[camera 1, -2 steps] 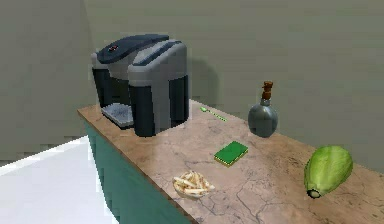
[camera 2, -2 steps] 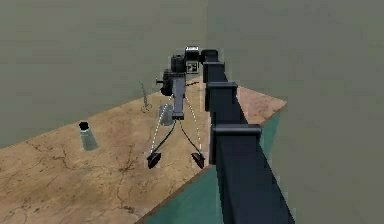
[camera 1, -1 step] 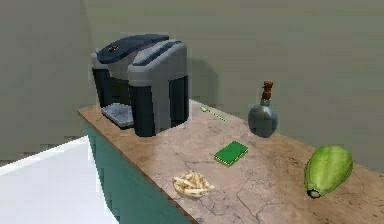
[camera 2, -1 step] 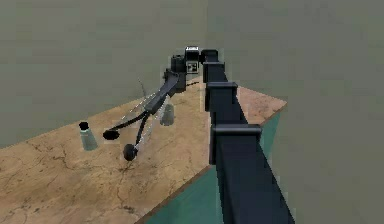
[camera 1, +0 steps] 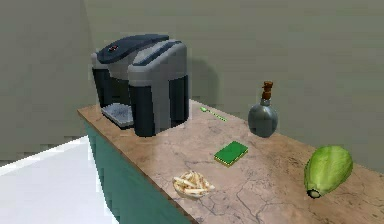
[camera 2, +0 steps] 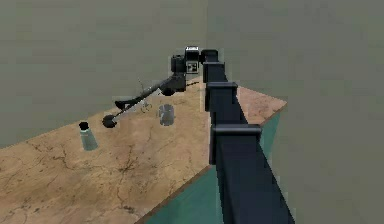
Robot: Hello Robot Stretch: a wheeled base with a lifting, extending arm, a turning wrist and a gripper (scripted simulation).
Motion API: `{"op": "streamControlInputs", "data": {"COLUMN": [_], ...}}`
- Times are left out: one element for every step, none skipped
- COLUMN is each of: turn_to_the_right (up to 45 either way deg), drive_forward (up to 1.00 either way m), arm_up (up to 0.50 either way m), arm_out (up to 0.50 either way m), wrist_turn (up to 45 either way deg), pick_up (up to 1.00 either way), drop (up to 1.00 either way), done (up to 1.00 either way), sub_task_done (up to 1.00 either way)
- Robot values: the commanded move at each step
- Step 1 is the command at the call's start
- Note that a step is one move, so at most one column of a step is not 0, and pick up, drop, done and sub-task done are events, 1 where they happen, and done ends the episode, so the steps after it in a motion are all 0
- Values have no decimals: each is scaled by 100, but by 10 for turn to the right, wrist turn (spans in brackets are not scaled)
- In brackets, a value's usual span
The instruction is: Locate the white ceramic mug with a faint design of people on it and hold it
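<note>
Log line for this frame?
arm: extended above counter | gripper: hold cannot tell | near it: pale cup-shaped thing, grey shaker

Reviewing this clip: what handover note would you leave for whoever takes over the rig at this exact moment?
Gripper: out over the counter. I cannot tell whether it holds anything, since things stand on the counter by it.
Things: a small pale cup-like thing, possibly the mug, stands on the counter just below the gripper in the arm side view. A grey shaker stands toward that view's left.
Done: arm extended over the counter.
Left: confirm the mug, grasp it, lift it clear.
</note>
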Motion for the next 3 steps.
{"op": "streamControlInputs", "data": {"turn_to_the_right": [0,0,0], "drive_forward": [0,0,0], "arm_up": [0,0,-12], "arm_out": [0,0,0], "wrist_turn": [450,150,0], "pick_up": [0,0,0], "drop": [0,0,0], "done": [0,0,0], "sub_task_done": [0,0,0]}}
